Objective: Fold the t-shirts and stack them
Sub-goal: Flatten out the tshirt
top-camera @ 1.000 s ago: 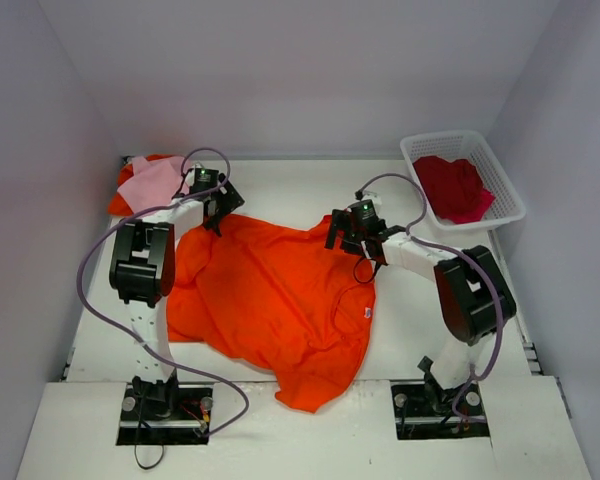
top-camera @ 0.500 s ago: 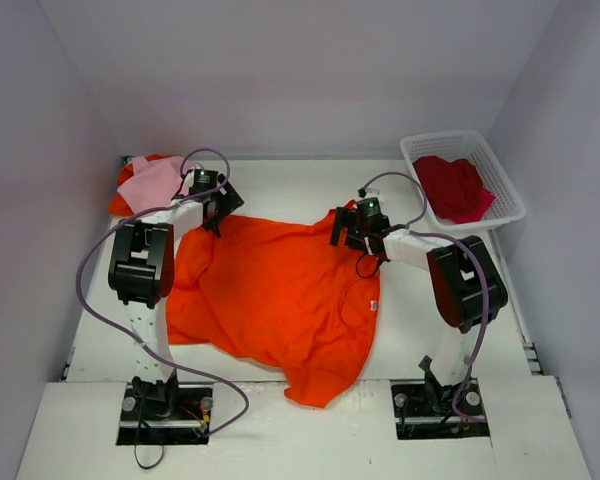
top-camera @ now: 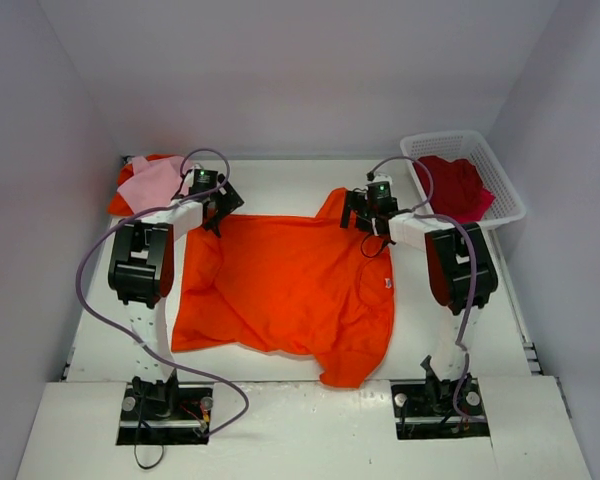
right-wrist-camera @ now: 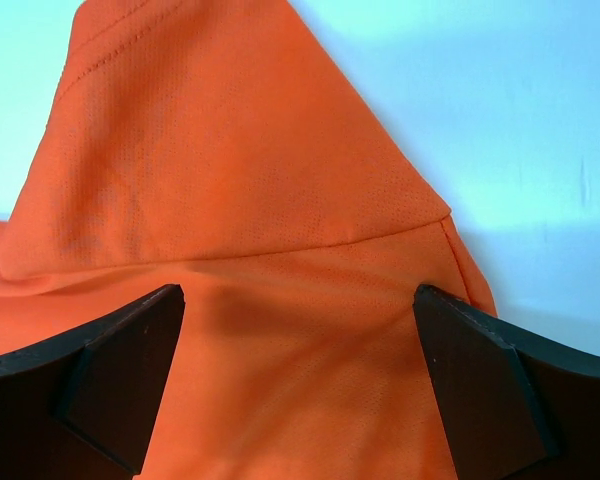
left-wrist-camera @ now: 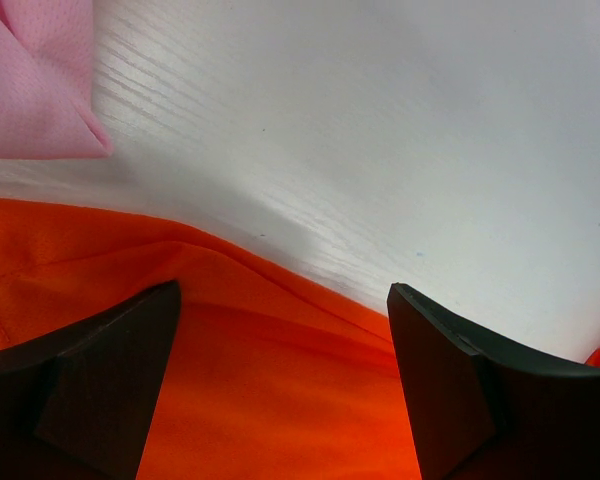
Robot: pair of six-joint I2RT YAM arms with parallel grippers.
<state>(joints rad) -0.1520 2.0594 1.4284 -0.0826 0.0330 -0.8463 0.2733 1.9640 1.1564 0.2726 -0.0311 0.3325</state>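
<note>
The bright orange t-shirt (top-camera: 290, 285) lies spread across the middle of the table. My left gripper (top-camera: 218, 208) stands open over its far left corner, with orange cloth (left-wrist-camera: 260, 400) lying between the wide fingers (left-wrist-camera: 280, 300). My right gripper (top-camera: 363, 215) is open over the far right corner, where a sleeve (right-wrist-camera: 230, 170) sticks out beyond the fingers (right-wrist-camera: 298, 295). The pale pink t-shirt (top-camera: 155, 182) lies folded at the far left, its corner showing in the left wrist view (left-wrist-camera: 30, 80). The crimson red t-shirt (top-camera: 452, 187) sits crumpled in the basket.
The white lattice basket (top-camera: 465, 140) stands at the far right corner. Some orange cloth (top-camera: 122, 203) shows under the pink shirt. White walls close in the table on three sides. Bare table (top-camera: 280, 180) runs behind the orange shirt.
My right gripper has moved back and to the right, and the orange shirt's right side has gone with it, so the shirt lies wider and flatter. The left arm has not moved.
</note>
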